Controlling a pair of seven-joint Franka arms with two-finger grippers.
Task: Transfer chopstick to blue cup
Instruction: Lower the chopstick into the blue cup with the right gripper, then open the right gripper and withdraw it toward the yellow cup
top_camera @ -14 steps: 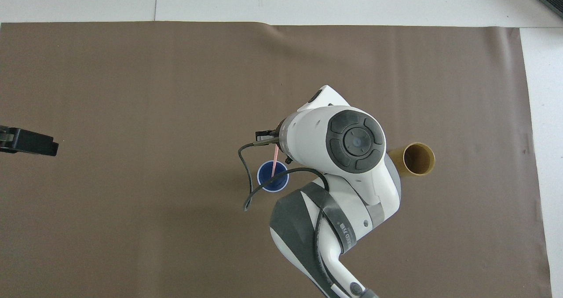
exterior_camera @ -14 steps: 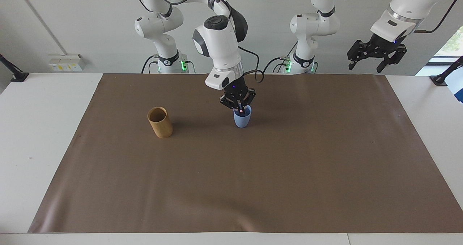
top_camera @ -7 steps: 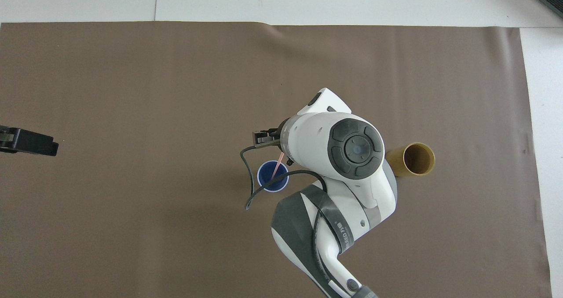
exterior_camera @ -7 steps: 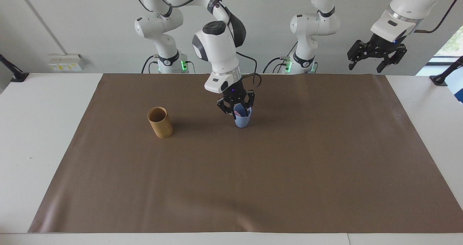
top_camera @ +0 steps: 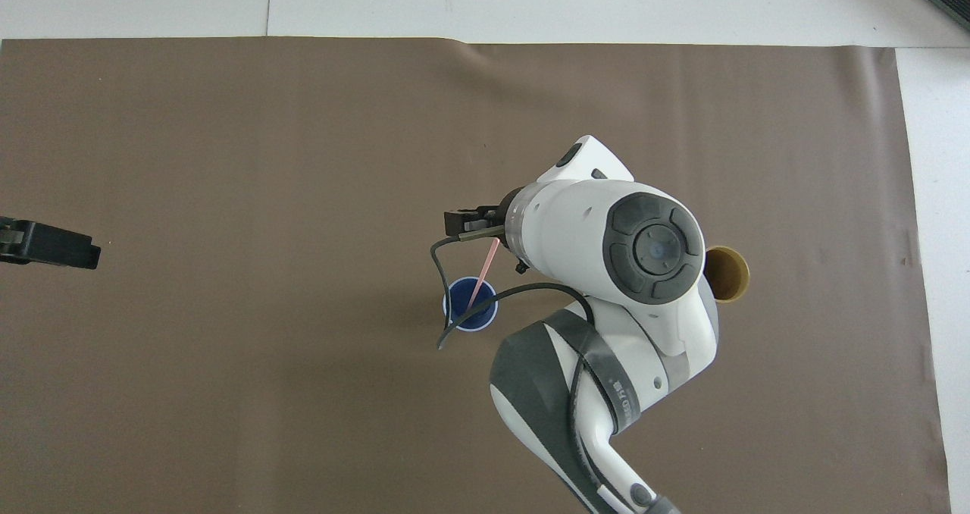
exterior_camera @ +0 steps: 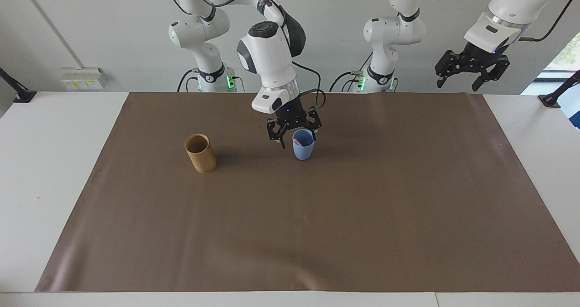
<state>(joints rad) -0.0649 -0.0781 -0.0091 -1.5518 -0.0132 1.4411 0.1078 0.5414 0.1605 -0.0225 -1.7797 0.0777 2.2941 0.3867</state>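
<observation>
The blue cup (exterior_camera: 303, 147) (top_camera: 470, 306) stands upright near the middle of the brown mat (exterior_camera: 317, 216). One pink chopstick (exterior_camera: 297, 141) (top_camera: 480, 280) stands in it, leaning on the rim with its upper end sticking out. My right gripper (exterior_camera: 297, 139) hangs just over the cup's mouth, open, fingers spread to either side and holding nothing. In the overhead view its wrist hides most of it, and only a dark finger part (top_camera: 464, 219) shows. My left gripper (exterior_camera: 456, 83) (top_camera: 49, 244) waits open, raised at the left arm's end of the table.
A taller tan wooden cup (exterior_camera: 200, 153) (top_camera: 729, 274) stands upright on the mat beside the blue cup, toward the right arm's end. A black cable (top_camera: 439, 309) loops from the right wrist close past the blue cup.
The right gripper went from shut on the chopstick to open, letting it drop into the blue cup. It then lifted a little and shifted toward the tan cup. The left arm stayed still.
</observation>
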